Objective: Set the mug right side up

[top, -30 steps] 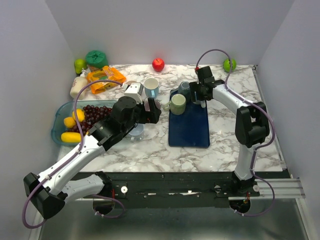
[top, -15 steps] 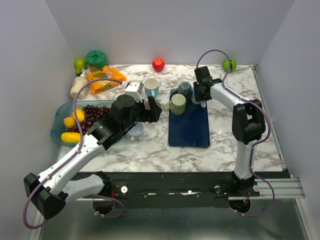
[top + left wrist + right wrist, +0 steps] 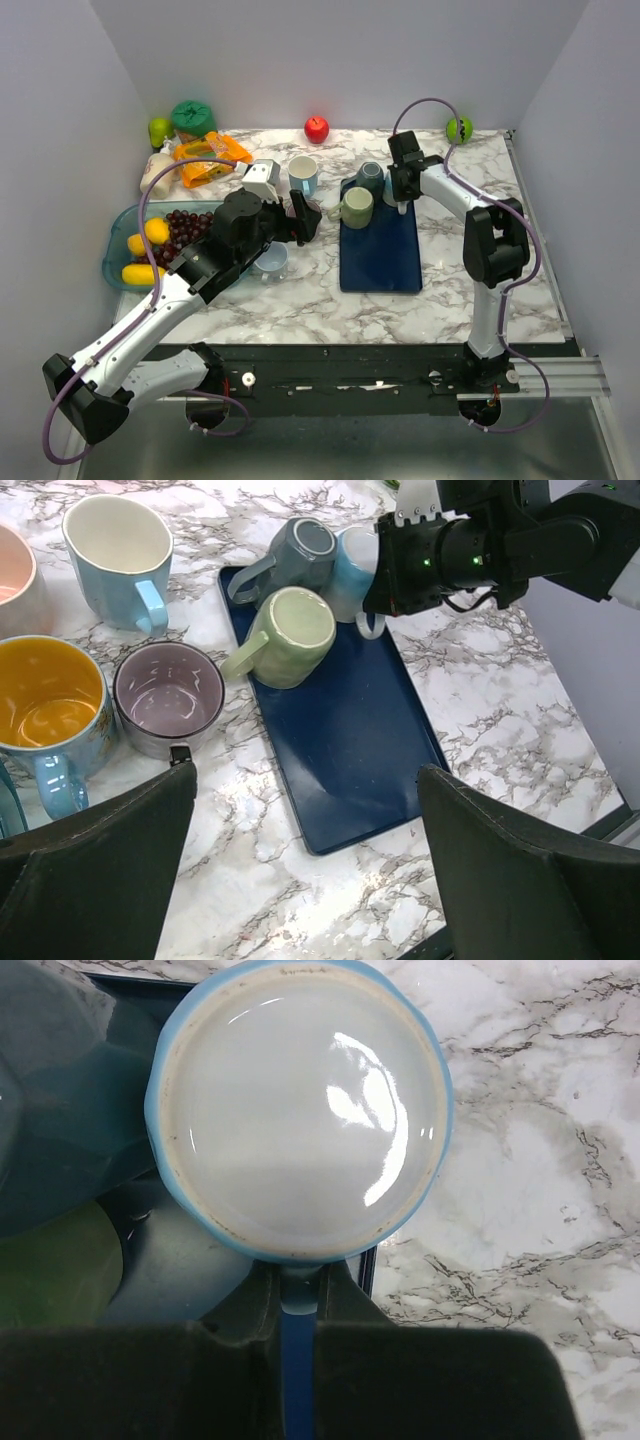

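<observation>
Barely begun, as I read it: the mug (image 3: 300, 1110) stands base-up at the far right corner of the tray (image 3: 350, 750), so the grasp looks made, but the lift and the flip are all left to do. On my right wrist view the right gripper (image 3: 298, 1295) is nearly closed, its fingers pinching the handle (image 3: 298, 1360) between them. The left gripper (image 3: 305, 790) hangs spread wide above the table to the left of the tray, holding and touching nothing.
</observation>
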You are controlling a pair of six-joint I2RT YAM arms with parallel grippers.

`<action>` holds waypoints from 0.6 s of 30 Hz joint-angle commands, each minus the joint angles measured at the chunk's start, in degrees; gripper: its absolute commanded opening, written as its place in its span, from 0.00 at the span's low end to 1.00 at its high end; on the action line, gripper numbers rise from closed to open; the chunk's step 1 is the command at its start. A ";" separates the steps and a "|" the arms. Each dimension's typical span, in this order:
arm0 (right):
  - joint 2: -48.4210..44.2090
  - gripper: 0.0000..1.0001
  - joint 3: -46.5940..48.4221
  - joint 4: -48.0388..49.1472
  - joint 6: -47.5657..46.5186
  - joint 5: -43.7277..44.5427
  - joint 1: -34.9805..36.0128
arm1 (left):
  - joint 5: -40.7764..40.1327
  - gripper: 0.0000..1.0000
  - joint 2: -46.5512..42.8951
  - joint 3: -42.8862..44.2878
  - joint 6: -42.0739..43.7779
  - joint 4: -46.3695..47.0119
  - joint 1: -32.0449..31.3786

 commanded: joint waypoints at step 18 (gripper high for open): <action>-30.12 0.01 -12.12 3.55 5.87 -5.15 -0.48 | 7.17 0.99 1.47 -1.77 -0.63 7.96 0.70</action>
